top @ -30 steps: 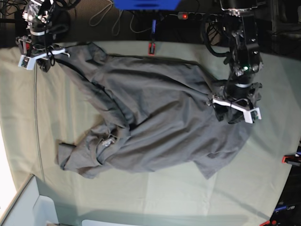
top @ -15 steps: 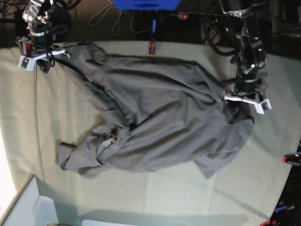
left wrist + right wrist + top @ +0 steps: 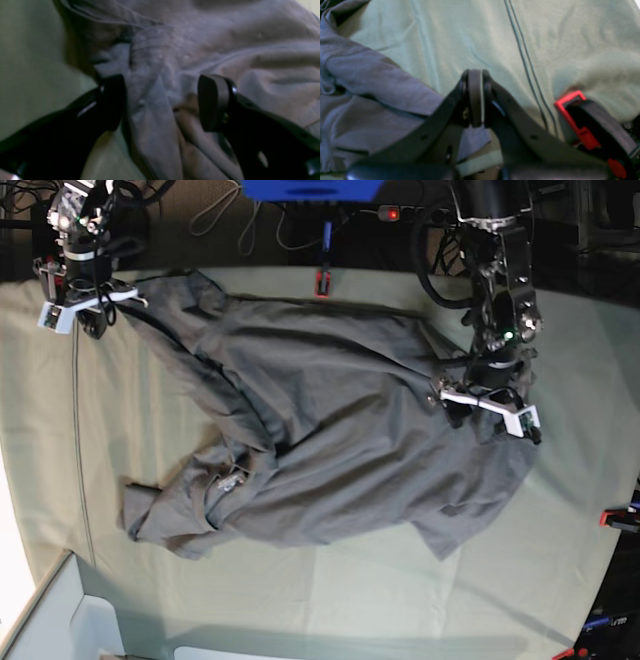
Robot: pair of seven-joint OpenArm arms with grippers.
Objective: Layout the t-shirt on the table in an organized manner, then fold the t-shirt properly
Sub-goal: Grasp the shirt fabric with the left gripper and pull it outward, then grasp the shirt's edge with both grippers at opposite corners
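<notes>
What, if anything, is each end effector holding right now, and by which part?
The right end effector is shut and empty by the t-shirt's edge at a far corner. The left end effector is open astride a fold, gripping nothing.

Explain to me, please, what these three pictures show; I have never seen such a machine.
It is a robot with two arms that work on a table covered with pale green cloth, held by red clamps. One picture looks down on the whole table. The other two come from small cameras on the wrists, so each shows its own end effector from close by.

A grey t-shirt lies crumpled on the table, not yet laid flat. The right end effector, at the top left of the overview, is shut and empty beside one edge of the t-shirt. The left end effector is open, with its two black fingers on either side of a fold of the shirt; it has not closed on it.
</notes>
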